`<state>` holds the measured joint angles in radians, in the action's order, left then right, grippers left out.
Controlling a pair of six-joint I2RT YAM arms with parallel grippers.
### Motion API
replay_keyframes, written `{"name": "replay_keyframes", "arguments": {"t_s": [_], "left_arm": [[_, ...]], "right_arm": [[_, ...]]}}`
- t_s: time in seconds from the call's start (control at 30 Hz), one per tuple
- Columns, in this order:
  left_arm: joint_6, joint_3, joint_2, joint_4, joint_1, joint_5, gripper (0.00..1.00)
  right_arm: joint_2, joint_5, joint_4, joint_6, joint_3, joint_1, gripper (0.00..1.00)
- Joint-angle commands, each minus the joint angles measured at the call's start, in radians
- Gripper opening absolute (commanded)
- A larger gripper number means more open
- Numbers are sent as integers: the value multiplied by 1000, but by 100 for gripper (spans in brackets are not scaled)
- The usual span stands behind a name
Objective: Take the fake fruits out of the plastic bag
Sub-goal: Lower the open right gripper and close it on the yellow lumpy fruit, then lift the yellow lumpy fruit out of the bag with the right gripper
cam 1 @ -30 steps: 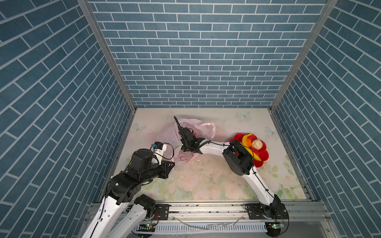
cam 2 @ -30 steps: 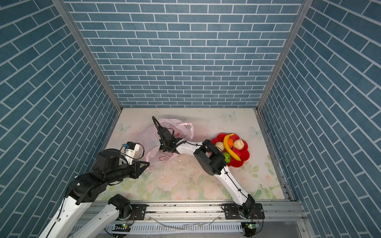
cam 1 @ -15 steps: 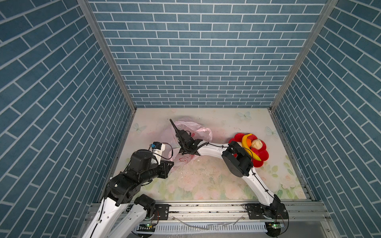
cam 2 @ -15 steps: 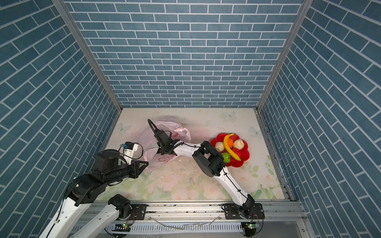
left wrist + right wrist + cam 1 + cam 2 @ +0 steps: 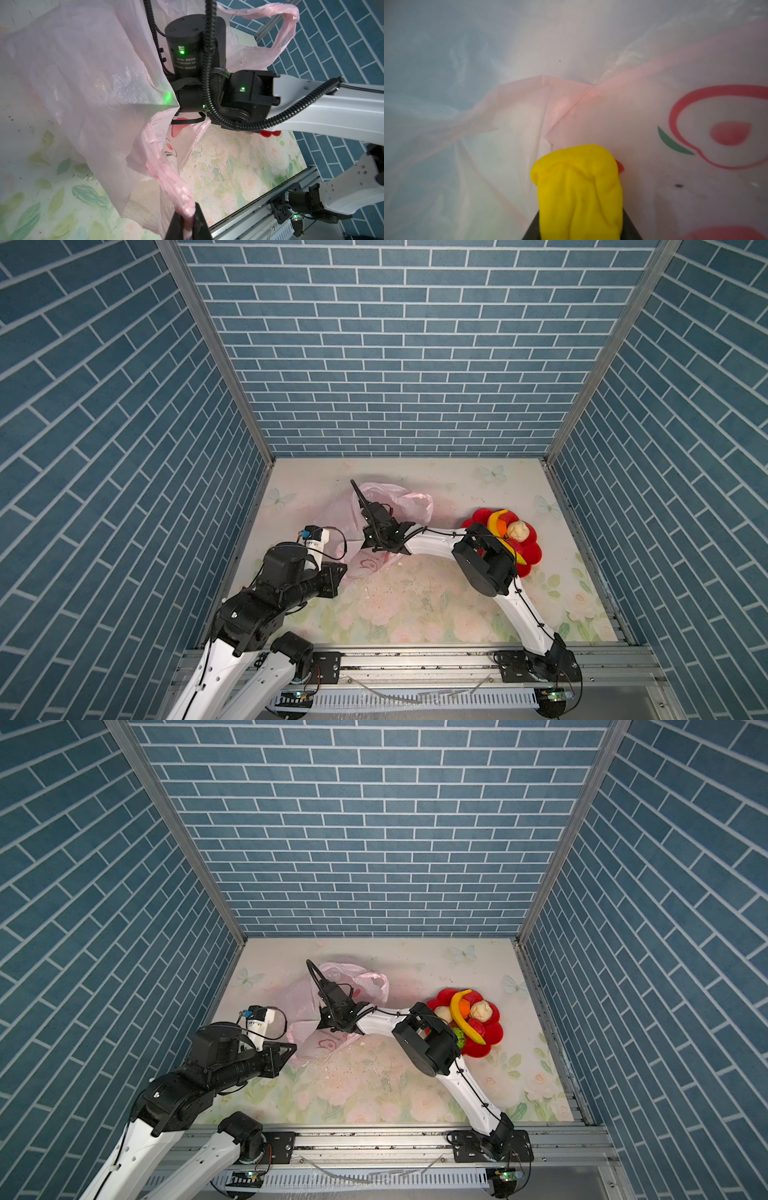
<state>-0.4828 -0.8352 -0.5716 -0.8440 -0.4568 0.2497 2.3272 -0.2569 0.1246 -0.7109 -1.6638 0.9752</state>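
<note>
Blue brick walls enclose your floral tabletop [image 5: 415, 605]. Your left arm is raised and stretches forward, with the left gripper [image 5: 185, 216] clamped on a handle of the plastic bag [image 5: 83, 83]. Your right arm bends at the elbow beside the red plate [image 5: 493, 1031] and reaches across. The right gripper [image 5: 580, 209] is inside the bag, squeezing a yellow fake fruit [image 5: 577, 176]. A banana [image 5: 457, 1017] and other fake fruits [image 5: 481, 1011] lie on the plate.

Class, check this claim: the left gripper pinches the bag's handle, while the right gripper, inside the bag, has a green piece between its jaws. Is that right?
No: the piece between the right gripper's jaws is yellow, not green, as the right wrist view shows. The left gripper does pinch the bag's handle.
</note>
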Motion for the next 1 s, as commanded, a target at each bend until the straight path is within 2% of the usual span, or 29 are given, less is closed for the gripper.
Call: {"name": "replay_keyframes", "arguments": {"t_s": [0.0,0.23,0.47,0.67,0.97], "left_arm": [[-5,8,-14,39,-3,-50,12],[-8,-11,-41,82,-2,-157,12],[-8,-14,-128,222,-2,-237,12],[35,-58,-239,321,3,-255,12],[60,-128,-386,406,29,-241,12]], "right_arm": [[-113,22,69,-33,62,-13,19],[-233,41,79,-44,177,-23,17],[-355,44,45,-38,301,-23,16],[-478,40,-38,-3,396,-13,16],[-649,20,-203,48,450,18,15]]}}
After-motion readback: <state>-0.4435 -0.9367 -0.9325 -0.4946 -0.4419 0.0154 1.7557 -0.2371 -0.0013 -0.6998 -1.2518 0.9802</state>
